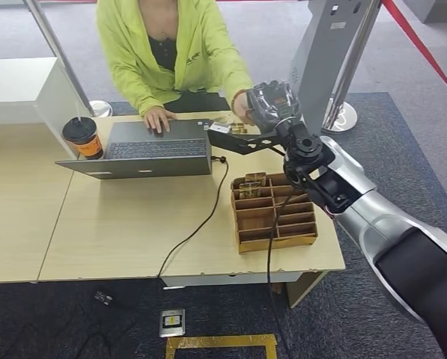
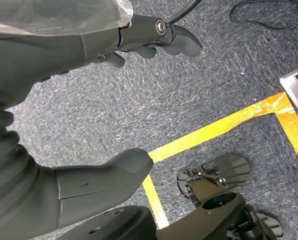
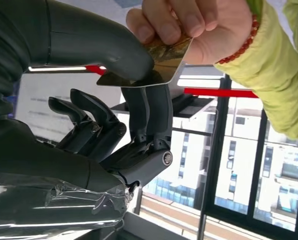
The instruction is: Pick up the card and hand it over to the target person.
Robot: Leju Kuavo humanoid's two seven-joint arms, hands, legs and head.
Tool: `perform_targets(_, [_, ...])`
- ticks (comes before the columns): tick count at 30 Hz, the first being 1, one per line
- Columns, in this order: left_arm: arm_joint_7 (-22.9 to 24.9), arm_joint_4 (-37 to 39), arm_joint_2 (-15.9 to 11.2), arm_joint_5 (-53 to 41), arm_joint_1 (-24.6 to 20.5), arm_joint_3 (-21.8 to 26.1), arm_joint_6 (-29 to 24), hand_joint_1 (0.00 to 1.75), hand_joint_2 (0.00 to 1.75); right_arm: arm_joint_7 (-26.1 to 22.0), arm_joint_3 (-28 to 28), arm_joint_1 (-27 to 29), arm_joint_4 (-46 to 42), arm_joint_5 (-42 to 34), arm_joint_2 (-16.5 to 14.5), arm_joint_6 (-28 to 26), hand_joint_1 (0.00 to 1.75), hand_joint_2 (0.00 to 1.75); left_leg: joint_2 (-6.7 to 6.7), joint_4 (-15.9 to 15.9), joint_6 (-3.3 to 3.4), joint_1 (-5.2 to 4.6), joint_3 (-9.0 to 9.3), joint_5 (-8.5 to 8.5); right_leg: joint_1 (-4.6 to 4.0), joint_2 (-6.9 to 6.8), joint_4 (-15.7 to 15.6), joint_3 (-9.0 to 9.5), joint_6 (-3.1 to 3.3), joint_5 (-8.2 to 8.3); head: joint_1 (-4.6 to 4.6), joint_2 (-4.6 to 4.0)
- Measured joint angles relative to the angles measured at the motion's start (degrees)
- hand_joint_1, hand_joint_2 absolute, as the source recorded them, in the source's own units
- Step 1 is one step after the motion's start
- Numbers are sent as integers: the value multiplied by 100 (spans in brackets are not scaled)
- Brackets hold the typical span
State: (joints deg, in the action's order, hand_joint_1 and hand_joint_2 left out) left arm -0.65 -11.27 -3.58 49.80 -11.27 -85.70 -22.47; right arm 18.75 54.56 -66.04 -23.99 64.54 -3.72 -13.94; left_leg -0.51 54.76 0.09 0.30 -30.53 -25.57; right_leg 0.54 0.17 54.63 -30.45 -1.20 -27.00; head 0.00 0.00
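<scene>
A pale wood-grain table carries a slim grey laptop and a brown slotted card box. The silver right arm reaches over it; the matte dark right hand pinches the glossy golden card between thumb and fingers, while a person's hand grips the card's other edge. The left hand hangs with fingers apart above speckled grey carpet, holding nothing.

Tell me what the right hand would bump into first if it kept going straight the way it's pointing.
Most likely the person's hand. The right hand pinches the card between thumb and fingers, and that hand already grips the card's far edge. Depth beyond is unclear.
</scene>
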Motion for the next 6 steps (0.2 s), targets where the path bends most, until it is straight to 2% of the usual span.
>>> perform_targets(2, [-15,1,1,36,14,32,-21,0,175,-61,-35,6,-24,1,-17,-90,13,175,-2,0,0,0,-1,0,0,-2,-1,-1,0,0,0,0])
perform_targets(3, [-24,1,0,59,26,51,-31,0,175,-120,-81,19,-68,-28,-12,-162,0,175,-2,0,0,0,-1,0,0,-2,-1,-1,0,0,0,0])
perform_targets(6, [-47,1,-3,117,62,101,-56,0,175,-296,-220,56,-236,-147,36,-322,0,175,-5,2,1,-1,-4,-1,1,-5,1,-3,-1,-2,0,0])
